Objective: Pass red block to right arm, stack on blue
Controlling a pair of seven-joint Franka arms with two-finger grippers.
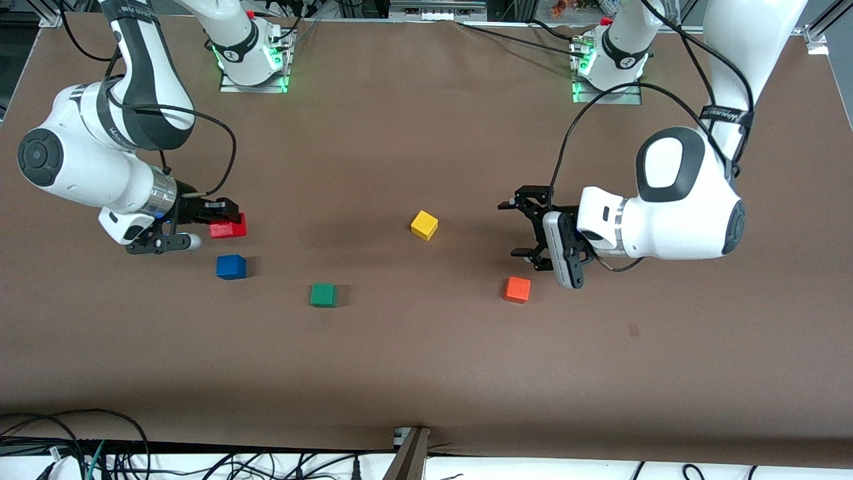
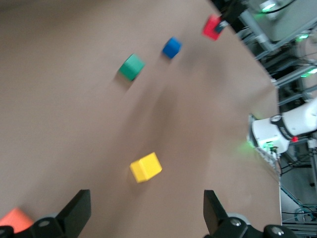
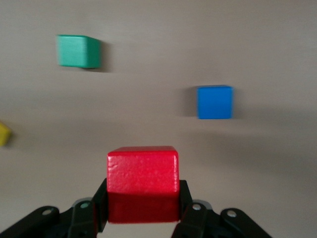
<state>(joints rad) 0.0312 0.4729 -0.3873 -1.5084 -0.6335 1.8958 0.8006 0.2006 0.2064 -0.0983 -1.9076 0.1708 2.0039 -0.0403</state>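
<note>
While the right arm carries the cube, the scene reads as follows.

Right gripper: the right gripper point(image 1: 223, 217) is clamped on the red block point(image 1: 228, 227), its two black fingers pressing the cube's opposite sides in the right wrist view point(image 3: 143, 201); it sits toward the right arm's end of the table.

Red block: held between those fingers point(image 3: 143, 182), just beside the blue block point(image 1: 231, 267) rather than over it. The cube is lifted off the table point(image 1: 426, 360).

Blue block: it sits flat on the table, nearer to the front camera than the red block, with nothing on top. It shows in the right wrist view point(image 3: 214, 102) and, far off, in the left wrist view point(image 2: 171, 47).

Left gripper: the left gripper point(image 1: 526, 230) is spread wide and holds nothing; the left wrist view shows its two fingertips point(image 2: 78, 210) well apart. It is over bare table near the orange block point(image 1: 517, 289), toward the left arm's end, and this arm is moving.

Green block: the green block point(image 1: 323, 295) lies between the blue and orange blocks, nearest the front camera of all the cubes.

Yellow block: the yellow block point(image 1: 424, 225) sits near the table's middle, farther from the front camera than the green one, apart from the others.
</note>
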